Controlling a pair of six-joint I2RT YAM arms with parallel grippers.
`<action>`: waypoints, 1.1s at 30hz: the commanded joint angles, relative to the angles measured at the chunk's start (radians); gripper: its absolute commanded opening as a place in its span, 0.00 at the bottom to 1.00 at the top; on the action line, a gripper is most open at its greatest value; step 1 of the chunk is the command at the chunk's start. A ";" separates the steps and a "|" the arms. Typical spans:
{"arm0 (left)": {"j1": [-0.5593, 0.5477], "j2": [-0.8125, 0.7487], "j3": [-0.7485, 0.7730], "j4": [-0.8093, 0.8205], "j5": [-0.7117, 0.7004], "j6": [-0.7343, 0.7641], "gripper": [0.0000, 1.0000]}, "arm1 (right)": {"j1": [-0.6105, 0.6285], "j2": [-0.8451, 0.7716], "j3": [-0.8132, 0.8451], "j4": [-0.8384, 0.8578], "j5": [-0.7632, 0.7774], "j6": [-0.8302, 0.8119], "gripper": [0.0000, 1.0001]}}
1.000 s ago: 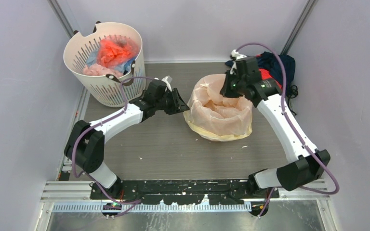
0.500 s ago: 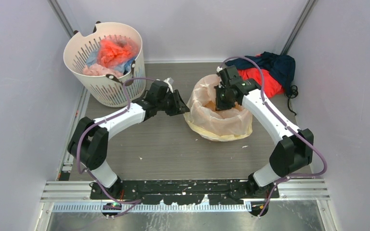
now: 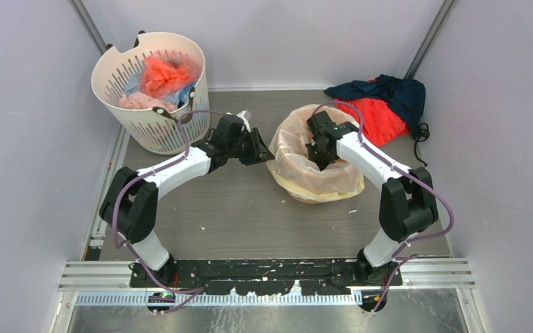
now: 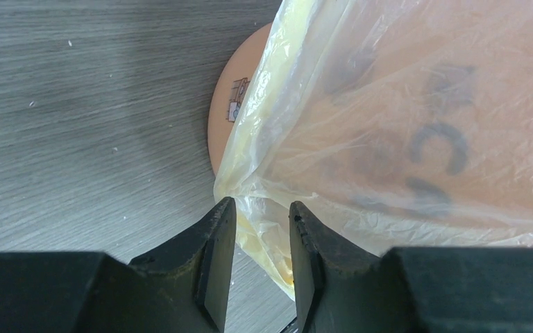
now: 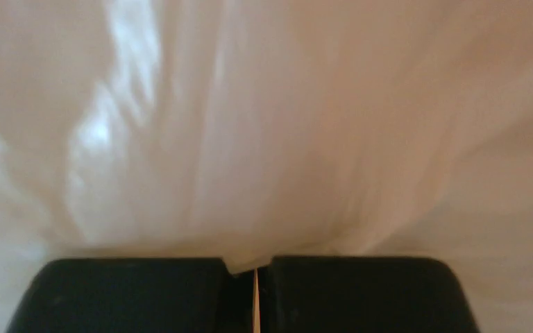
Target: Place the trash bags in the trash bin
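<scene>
Since a second ago the right arm (image 3: 378, 163) has dropped from above the bin down into the bag's mouth, while the left arm (image 3: 177, 170) has barely shifted. Bare table (image 3: 250, 215) lies open across the lower middle of the frame, between the arm bases and the bin.

At centre, the left gripper (image 4: 258, 215) stands part open beside the trash bag (image 4: 388, 104) at the bin's left side. The right gripper (image 5: 255, 267), fingers closed together, is sunk in the bag's mouth with film pressed close all around.

The pale-yellow, wrinkly film drapes over the orange trash bin (image 4: 225, 118), lining its inside and spilling down its outside. A white slotted basket (image 3: 159, 132) stands just behind the left arm at upper left; the cloth heap lies at upper right, apart from the bin.
</scene>
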 commanded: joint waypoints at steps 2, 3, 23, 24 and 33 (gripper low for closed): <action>0.005 0.019 0.045 0.052 0.007 -0.004 0.34 | 0.011 0.002 -0.055 0.074 -0.031 0.020 0.01; 0.004 0.023 0.042 0.058 0.008 -0.007 0.34 | 0.015 0.008 -0.064 0.079 -0.034 0.023 0.01; -0.013 -0.029 0.020 0.071 0.029 -0.036 0.31 | 0.028 0.122 -0.152 0.148 -0.027 0.068 0.01; -0.018 -0.037 0.015 0.069 0.035 -0.037 0.31 | 0.029 0.126 -0.147 0.148 -0.024 0.069 0.01; -0.106 -0.115 -0.047 0.089 0.036 -0.083 0.31 | 0.032 0.127 -0.137 0.147 -0.019 0.075 0.01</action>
